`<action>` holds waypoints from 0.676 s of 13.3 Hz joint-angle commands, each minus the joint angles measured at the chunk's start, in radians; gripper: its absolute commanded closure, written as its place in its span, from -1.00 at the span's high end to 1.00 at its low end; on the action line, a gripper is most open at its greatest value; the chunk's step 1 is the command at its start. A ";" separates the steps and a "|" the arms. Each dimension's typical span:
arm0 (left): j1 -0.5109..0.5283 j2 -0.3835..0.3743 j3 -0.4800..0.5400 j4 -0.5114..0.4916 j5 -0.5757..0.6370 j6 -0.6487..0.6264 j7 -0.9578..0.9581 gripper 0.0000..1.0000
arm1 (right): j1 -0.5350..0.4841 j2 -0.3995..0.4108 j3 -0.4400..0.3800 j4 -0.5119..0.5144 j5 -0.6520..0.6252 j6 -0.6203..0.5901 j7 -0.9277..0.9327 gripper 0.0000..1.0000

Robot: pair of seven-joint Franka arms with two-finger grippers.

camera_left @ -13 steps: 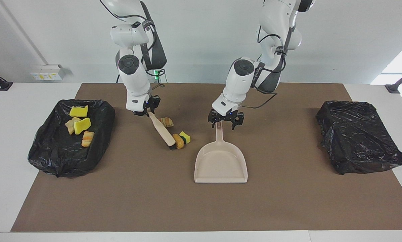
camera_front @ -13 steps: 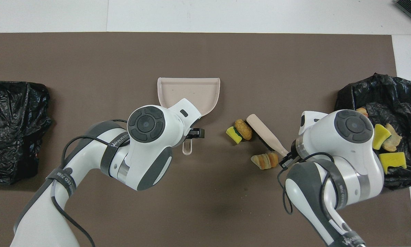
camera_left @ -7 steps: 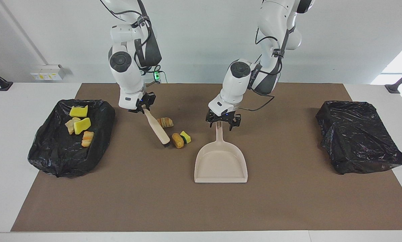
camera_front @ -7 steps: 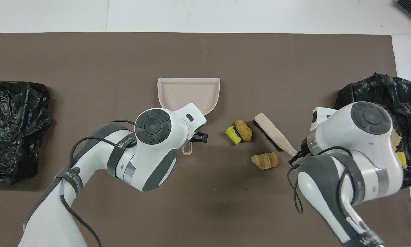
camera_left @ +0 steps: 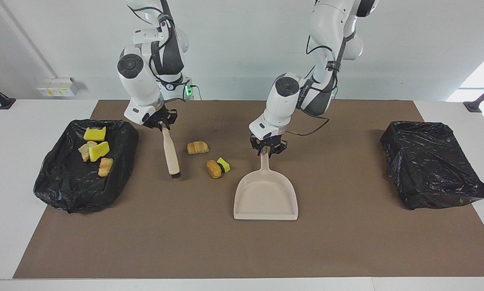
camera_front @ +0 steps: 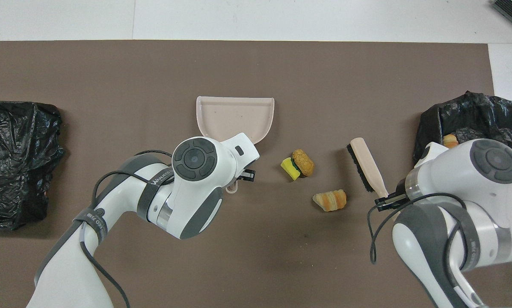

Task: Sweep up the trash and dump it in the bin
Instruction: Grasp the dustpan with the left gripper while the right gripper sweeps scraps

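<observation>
1. The left gripper (camera_left: 267, 148) has its fingers pinched in on the handle end of the dustpan (camera_left: 266, 198). We only see this in the facing view. From overhead the arm's wrist hides the grip, and only the handle's tip peeks out.
2. The dustpan lies flat on the brown mat (camera_left: 347, 242), with its open mouth pointing away from the robots.
3. The right gripper (camera_left: 161, 123) is closed tight on the handle of the brush (camera_left: 171, 155). The brush slants down with its bristle end low at the mat. The black bristles show plainly overhead (camera_front: 365, 164) but are only a dark tip in the facing view.
4. Three loose pieces of trash lie on the mat between the brush and the dustpan.
   - The striped bread lump (camera_left: 197, 147) is nearest the robots.
   - The brown lump (camera_left: 214, 169) and the yellow sponge bit (camera_left: 223, 164) touch each other just beside the dustpan's handle.
5. The black-lined bin (camera_left: 64, 190) sits at the right arm's end of the table. In the facing view it holds yellow sponge chunks (camera_left: 95, 133) and bread lumps (camera_left: 105, 166). Overhead, the right arm covers most of them.
6. A second black bag (camera_left: 432, 169) sits at the left arm's end.
</observation>
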 commanded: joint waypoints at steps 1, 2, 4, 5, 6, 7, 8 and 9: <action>0.002 0.006 0.014 0.005 0.001 -0.001 0.012 -1.00 | 0.021 -0.117 0.007 -0.126 0.013 0.029 0.109 -1.00; 0.004 0.004 0.018 0.007 0.004 -0.004 0.013 -1.00 | 0.021 -0.137 0.007 -0.157 0.022 0.029 0.148 -1.00; 0.056 -0.011 0.020 0.025 0.011 -0.082 0.085 -1.00 | 0.033 -0.154 0.010 -0.181 0.030 0.022 0.283 -1.00; 0.079 -0.019 0.020 0.045 0.009 -0.131 0.174 -1.00 | 0.077 -0.153 0.008 -0.189 0.048 0.028 0.348 -1.00; 0.096 -0.022 0.021 0.064 0.011 -0.172 0.250 -1.00 | 0.117 -0.151 0.008 -0.200 0.076 0.038 0.413 -1.00; 0.122 -0.023 0.021 0.074 0.015 -0.192 0.295 -1.00 | 0.145 -0.145 0.008 -0.201 0.084 0.051 0.469 -1.00; 0.152 -0.028 0.021 0.076 0.038 -0.203 0.331 -1.00 | 0.165 -0.134 0.010 -0.210 0.085 0.076 0.498 -1.00; 0.168 -0.041 0.021 0.079 0.075 -0.211 0.393 -1.00 | 0.177 -0.124 0.010 -0.229 0.087 0.116 0.524 -1.00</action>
